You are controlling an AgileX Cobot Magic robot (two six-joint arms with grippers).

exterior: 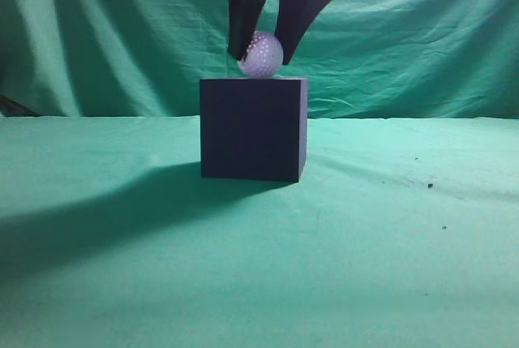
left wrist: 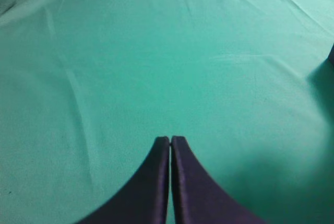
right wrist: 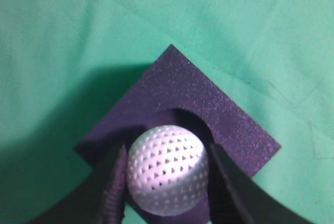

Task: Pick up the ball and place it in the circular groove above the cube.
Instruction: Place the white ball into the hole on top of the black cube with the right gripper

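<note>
exterior view: ball (exterior: 262,54) atop cube (exterior: 253,128).

One ball (exterior: 262,54), one cube (exterior: 253,129), two pincers (exterior: 265,49) (left wrist: 170,141).

I work in a staged recording set, more a lab or studio corner than any home or shop. A green cloth (exterior: 97,40) hangs in loose folds as a backdrop across the whole upper part of the exterior view, and the same green fabric covers my bench (exterior: 365,251) edge to edge, creased and wrinkled in my left wrist view.
</note>
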